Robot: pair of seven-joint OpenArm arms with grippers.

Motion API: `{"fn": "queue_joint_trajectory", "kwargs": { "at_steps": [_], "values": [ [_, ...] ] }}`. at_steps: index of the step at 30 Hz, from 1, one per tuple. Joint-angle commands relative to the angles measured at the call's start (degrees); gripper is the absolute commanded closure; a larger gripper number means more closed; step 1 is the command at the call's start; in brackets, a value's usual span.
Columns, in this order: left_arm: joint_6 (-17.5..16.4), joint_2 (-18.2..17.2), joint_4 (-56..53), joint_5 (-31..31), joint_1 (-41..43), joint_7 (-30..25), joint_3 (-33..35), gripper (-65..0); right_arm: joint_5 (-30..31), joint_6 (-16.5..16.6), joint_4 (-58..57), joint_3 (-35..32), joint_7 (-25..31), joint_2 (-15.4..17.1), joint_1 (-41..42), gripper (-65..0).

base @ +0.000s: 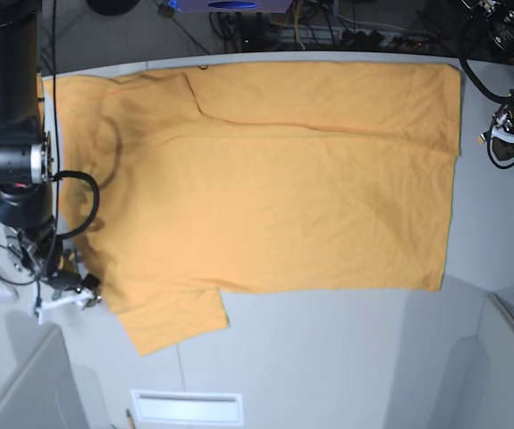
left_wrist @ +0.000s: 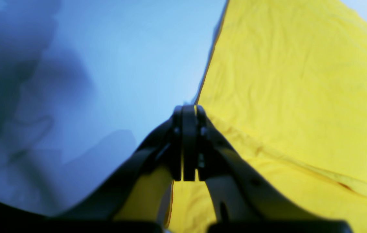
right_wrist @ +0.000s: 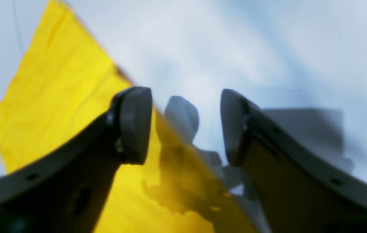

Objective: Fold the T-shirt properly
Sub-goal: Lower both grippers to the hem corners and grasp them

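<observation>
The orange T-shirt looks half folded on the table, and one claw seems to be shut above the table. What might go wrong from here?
1. The left gripper is shut on the T-shirt right at its edge, so the thin bite of cloth might slip out when pulled.
2. The right gripper is open over the opposite edge, holding nothing. If only one side lifts, the fold could come out skewed.
3. The far strip already lies folded over; dragging may undo it.

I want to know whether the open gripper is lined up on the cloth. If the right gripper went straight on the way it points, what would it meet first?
Probably the edge of the T-shirt: the open right gripper straddles that edge, with bare table beyond. Depth is unclear.
</observation>
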Motion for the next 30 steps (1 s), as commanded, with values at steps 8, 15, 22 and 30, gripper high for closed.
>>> {"fn": "queue_joint_trajectory", "kwargs": {
  "at_steps": [8, 15, 22, 30],
  "values": [
    [-0.1, -1.0, 0.5, -0.6, 1.2, -1.3, -0.4, 0.0, 0.6, 0.4, 1.0, -0.3, 4.2, -0.9, 0.8, -38.1],
    [-0.1, -1.0, 0.5, -0.6, 1.2, -1.3, -0.4, 0.0, 0.1, 0.4, 0.9, -1.0, 4.2, -2.5, -0.3, -37.8],
    [-0.1, -1.0, 0.5, -0.6, 0.6, -1.3, -0.4, 0.0, -3.3, 0.1, 1.0, -5.2, 4.7, -4.2, -0.3, -37.5],
    [0.0, -1.1, 0.4, -0.6, 0.4, -1.3, 0.1, 0.0, -3.7, 0.1, 1.1, -5.3, 4.7, -4.1, -0.3, -18.3]
  ]
}}
